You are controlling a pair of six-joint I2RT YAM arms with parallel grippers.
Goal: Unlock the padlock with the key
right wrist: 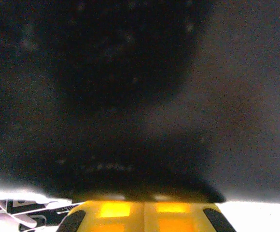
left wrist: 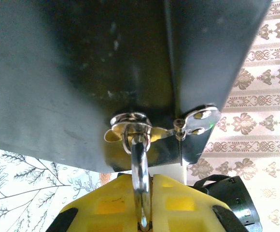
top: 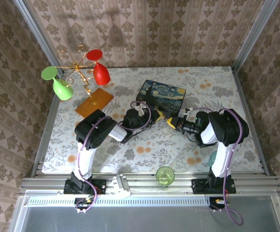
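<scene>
Padlock [left wrist: 140, 166]: shackle threaded through the clasp ring on painted box [top: 161, 94], near side | left gripper [top: 158, 115]: clamped narrow on the shackle | right gripper [right wrist: 145, 209]: pads together, against the box | box: lid down, on desk [top: 130, 152].

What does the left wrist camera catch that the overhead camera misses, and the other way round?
Left wrist view: the padlock by its silver shackle, looped through a clasp ring, pinched between yellow fingers. Overhead view: a red glass, a green glass, a green cup. Both: the painted box and the two hands.
</scene>
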